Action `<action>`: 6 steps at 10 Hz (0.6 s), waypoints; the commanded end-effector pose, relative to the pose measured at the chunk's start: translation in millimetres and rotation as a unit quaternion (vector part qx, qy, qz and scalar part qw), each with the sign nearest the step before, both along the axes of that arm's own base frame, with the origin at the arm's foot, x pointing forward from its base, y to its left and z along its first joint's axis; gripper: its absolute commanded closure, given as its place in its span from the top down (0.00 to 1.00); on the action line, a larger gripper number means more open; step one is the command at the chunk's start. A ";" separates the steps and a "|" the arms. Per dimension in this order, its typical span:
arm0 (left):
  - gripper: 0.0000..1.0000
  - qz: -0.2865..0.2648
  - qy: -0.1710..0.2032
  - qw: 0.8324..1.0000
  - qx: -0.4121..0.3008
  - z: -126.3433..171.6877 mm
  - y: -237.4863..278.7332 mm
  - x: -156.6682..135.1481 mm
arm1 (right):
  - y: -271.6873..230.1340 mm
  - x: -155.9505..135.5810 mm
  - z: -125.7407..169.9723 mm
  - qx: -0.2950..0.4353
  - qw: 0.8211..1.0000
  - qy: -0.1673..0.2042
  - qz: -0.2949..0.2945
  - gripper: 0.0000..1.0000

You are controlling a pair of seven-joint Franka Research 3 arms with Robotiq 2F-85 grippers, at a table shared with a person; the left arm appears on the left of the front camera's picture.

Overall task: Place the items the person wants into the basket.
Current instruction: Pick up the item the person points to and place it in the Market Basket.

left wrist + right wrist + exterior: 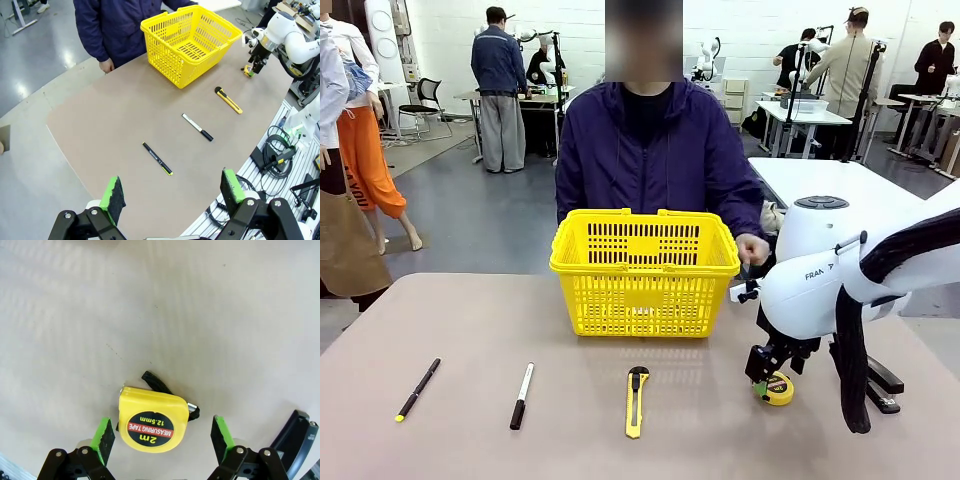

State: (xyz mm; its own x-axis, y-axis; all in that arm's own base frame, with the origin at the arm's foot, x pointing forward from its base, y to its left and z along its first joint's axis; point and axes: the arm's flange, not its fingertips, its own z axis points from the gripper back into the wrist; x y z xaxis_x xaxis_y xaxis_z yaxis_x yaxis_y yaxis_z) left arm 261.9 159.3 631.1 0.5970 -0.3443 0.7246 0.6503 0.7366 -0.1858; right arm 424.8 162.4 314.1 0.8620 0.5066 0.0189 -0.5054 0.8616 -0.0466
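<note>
A yellow-and-black tape measure (152, 420) lies flat on the table between the open fingers of my right gripper (163, 439), which has come down around it without touching. In the front view the tape measure (778, 388) sits under the right gripper (766, 372). The yellow basket (644, 268) stands at the table's far middle, in front of the person (655, 160). A black pen with a yellow tip (417, 390) and a white marker with a black cap (522, 396) lie near the front left. My left gripper (175, 195) hangs open high above the table's left end.
A yellow utility knife (636, 400) lies between the marker and the tape measure. A black stapler (882, 386) sits right of the right gripper. The person's hand (752, 248) is held in the air beside the basket.
</note>
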 end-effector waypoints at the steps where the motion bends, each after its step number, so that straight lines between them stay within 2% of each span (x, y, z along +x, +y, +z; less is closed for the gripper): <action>1: 1.00 -0.010 -0.006 1.000 -0.002 0.4 1.6 -0.1 | 2.8 8.4 -7.0 -0.006 1.000 0.004 0.014 1.00; 4: 1.00 -0.010 -0.006 1.000 -0.002 0.4 1.6 -0.1 | 3.4 9.8 -9.2 -0.009 1.000 0.008 0.017 1.00; 6: 1.00 -0.010 -0.006 1.000 -0.002 0.4 1.6 -0.1 | 2.3 7.5 -11.8 -0.010 0.999 0.011 0.046 1.00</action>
